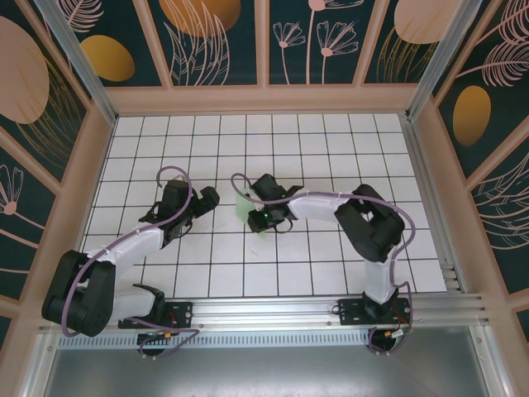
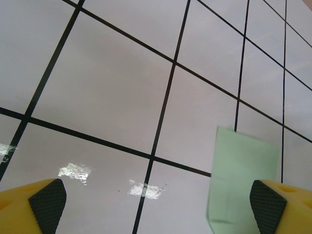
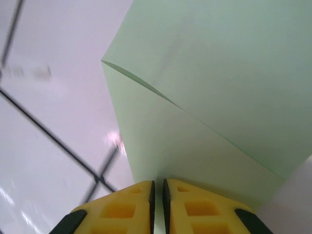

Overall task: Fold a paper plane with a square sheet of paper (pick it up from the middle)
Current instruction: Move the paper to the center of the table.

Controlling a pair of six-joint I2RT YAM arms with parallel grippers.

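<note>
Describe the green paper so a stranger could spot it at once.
Look at the white gridded table, near its middle, where the right gripper reaches in from the right. Just under its jaws is the sheet of paper, partly folded over. Its pale mint green sets it apart from the white tiles and black grid lines.

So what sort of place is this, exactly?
Probably a robot test booth: a white grid-tiled table, wood-framed walls with leaf-patterned panels, and a left arm and right arm bolted to a metal rail, the right gripper just over mint-green paper.
</note>
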